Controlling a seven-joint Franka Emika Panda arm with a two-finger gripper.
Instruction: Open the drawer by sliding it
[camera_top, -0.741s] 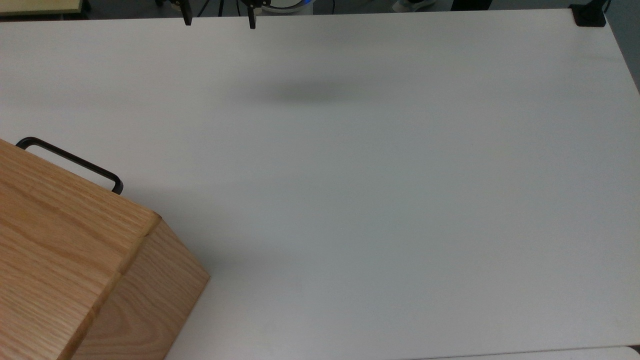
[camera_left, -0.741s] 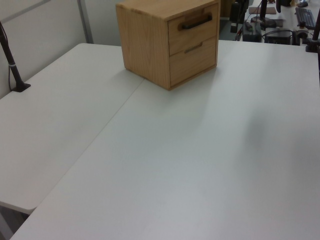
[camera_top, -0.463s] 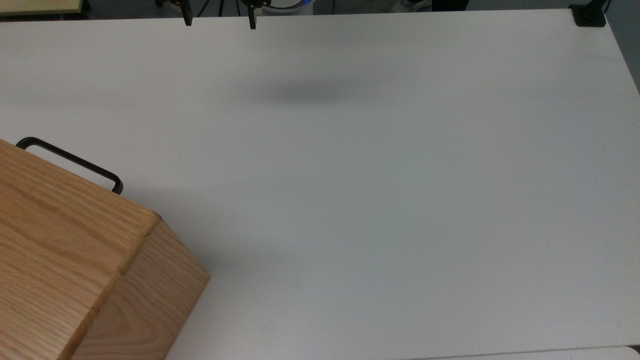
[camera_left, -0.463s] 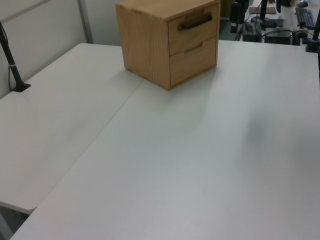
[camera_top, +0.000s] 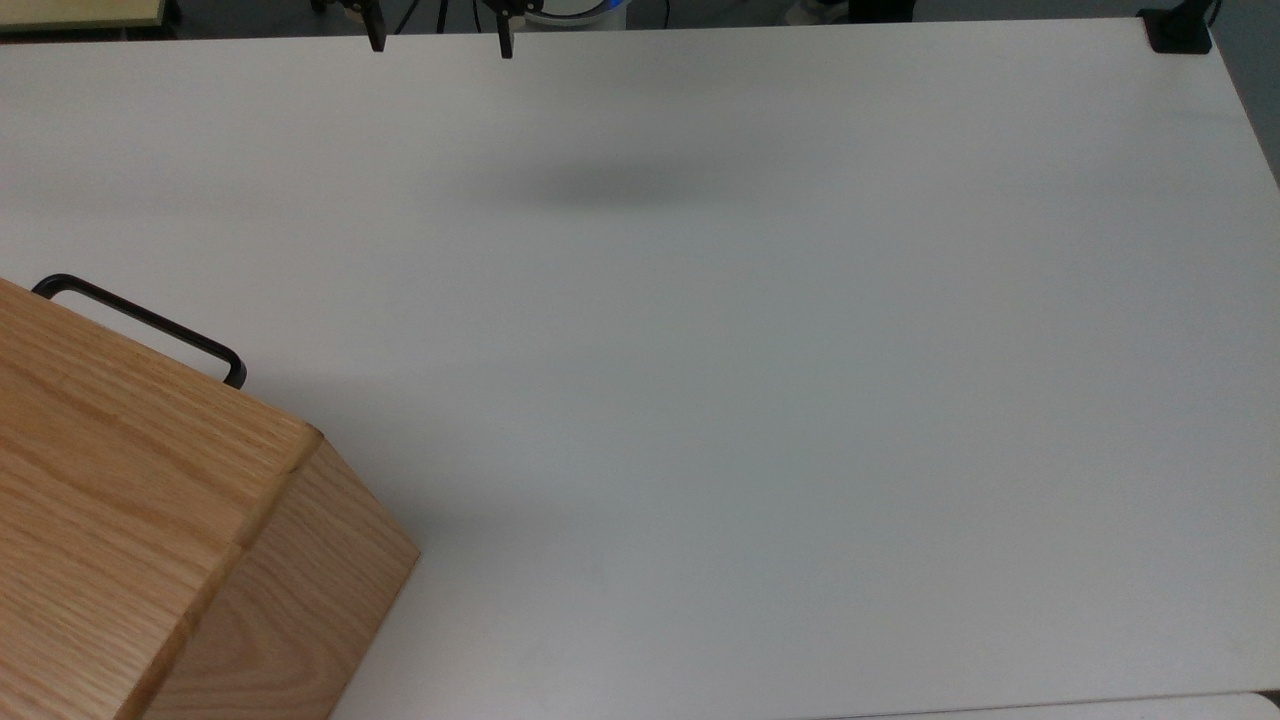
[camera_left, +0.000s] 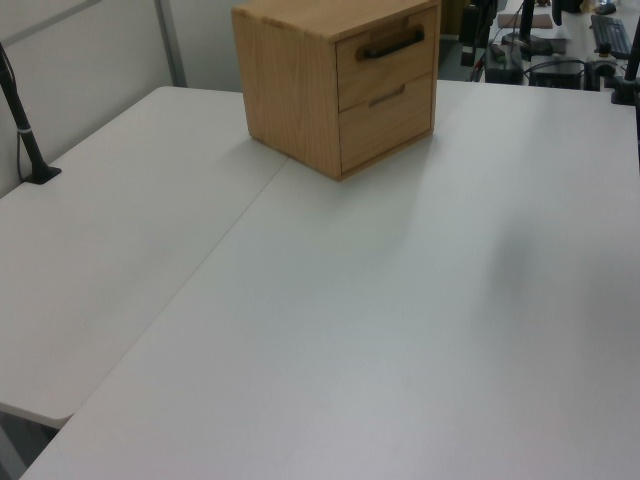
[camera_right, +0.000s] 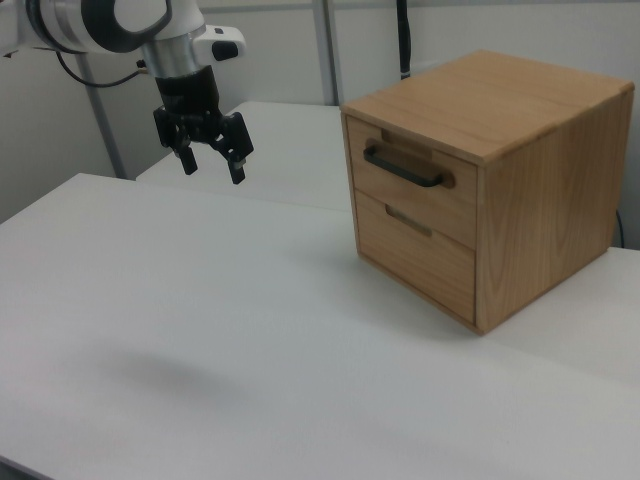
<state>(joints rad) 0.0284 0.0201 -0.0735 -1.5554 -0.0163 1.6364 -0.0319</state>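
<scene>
Two white tables (camera_right: 200, 340) meet at a seam; your gripper (camera_right: 211, 162) hangs spread at right view's upper left, drawer (camera_right: 412, 180) closed, partition walls behind.

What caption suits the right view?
Open hand hovers above the white table, apart from the closed drawer with its black handle.

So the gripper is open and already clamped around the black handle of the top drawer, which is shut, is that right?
Not quite. The gripper is open, but it is not on the handle; in the right view it hangs in the air above the table, well off to the right view's left of the cabinet. The top drawer is shut, as you said.
</scene>
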